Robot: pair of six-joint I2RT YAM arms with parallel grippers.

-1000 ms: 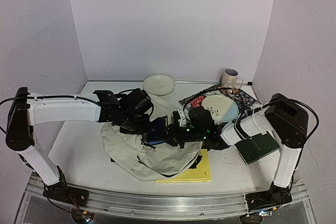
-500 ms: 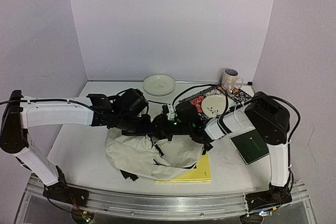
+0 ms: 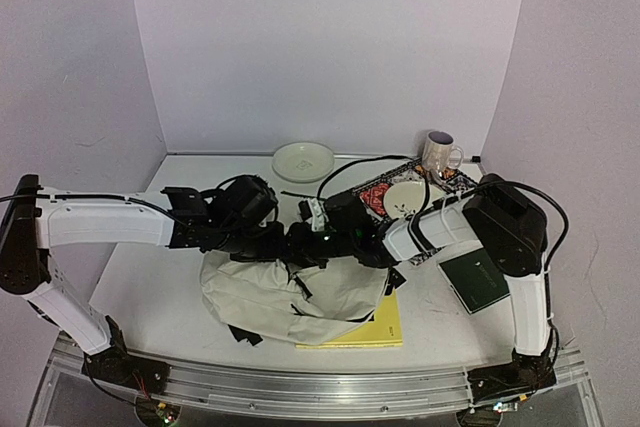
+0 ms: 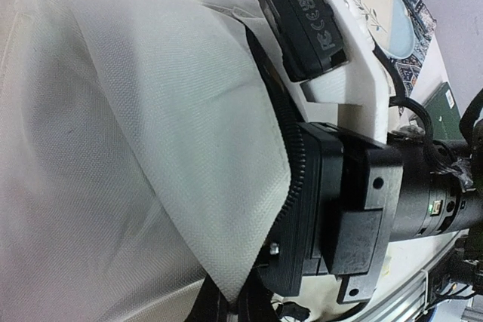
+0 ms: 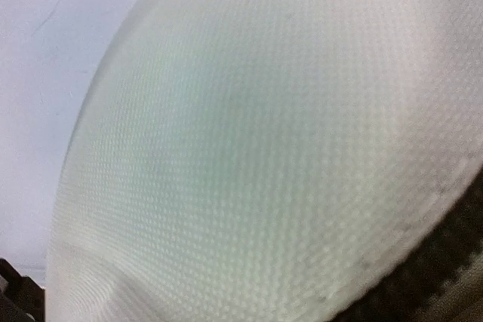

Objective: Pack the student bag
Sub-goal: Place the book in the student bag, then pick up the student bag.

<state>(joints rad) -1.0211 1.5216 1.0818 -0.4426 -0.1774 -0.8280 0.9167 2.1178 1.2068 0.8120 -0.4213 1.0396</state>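
Vs a second ago: right arm has reached further left, and the right gripper [image 3: 298,243] is now buried in the mouth of the student bag [image 3: 290,297] — can't tell its jaw state. Left gripper [image 3: 268,239] is clamped on the bag's upper edge. Bag sits front-centre on the table, bunched tighter, overlapping the yellow notebook [image 3: 385,325]. Print on the wrist camera [image 4: 302,28] is readable. One each: green book [image 3: 475,282], mug [image 3: 438,152]; two plates [image 3: 408,199].

The student bag [image 3: 290,297] lies near the middle of the table [image 3: 150,267], partly over a notebook [image 3: 388,325] that juts out to its right, with a book [image 3: 475,280] further right, a placemat [image 3: 375,192] bearing a plate [image 3: 405,197] behind, a mug [image 3: 438,152] at its far edge, and a second plate [image 3: 303,160] at the back.
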